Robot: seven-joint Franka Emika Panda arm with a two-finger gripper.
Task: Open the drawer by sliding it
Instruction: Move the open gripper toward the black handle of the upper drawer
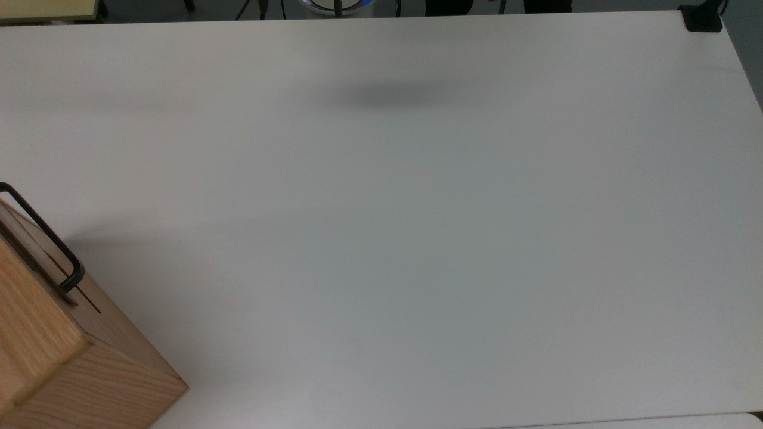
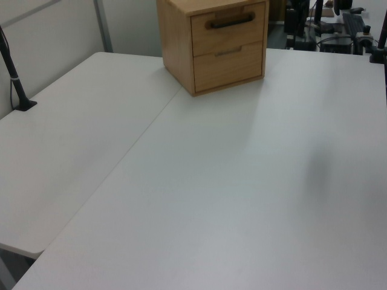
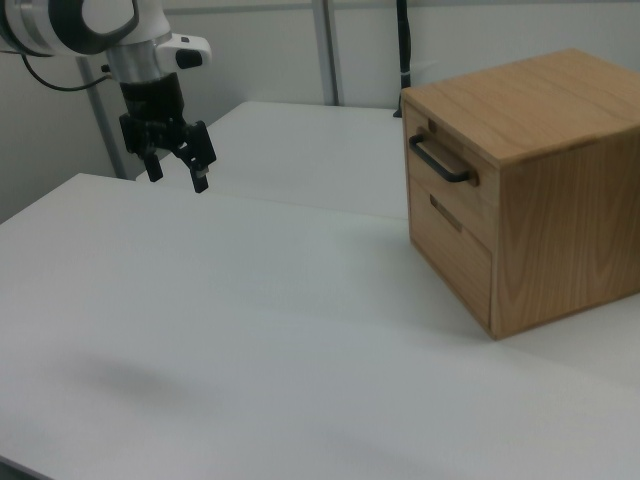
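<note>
A: In the right view we are seeing the end effector [image 3: 176, 166] hanging above the white tabletop [image 3: 250, 330], its two fingers spread apart and gripping nothing.

B: And in the top view we are getting just a corner of the wooden cabinet [image 1: 77, 369] at the top view's lower left, with the black bar handle [image 1: 45, 235] sticking out.

A: The left view is giving us the front: the drawer [image 2: 228, 27] is sitting shut, flush in the cabinet, a second panel below it.

B: The tabletop is lying bare and pale; behind it we are seeing grey partition panels [image 3: 270, 60] and a black pole [image 3: 403, 45].

A: The drawer is standing well apart from the end effector, towards the right view's right.
</note>
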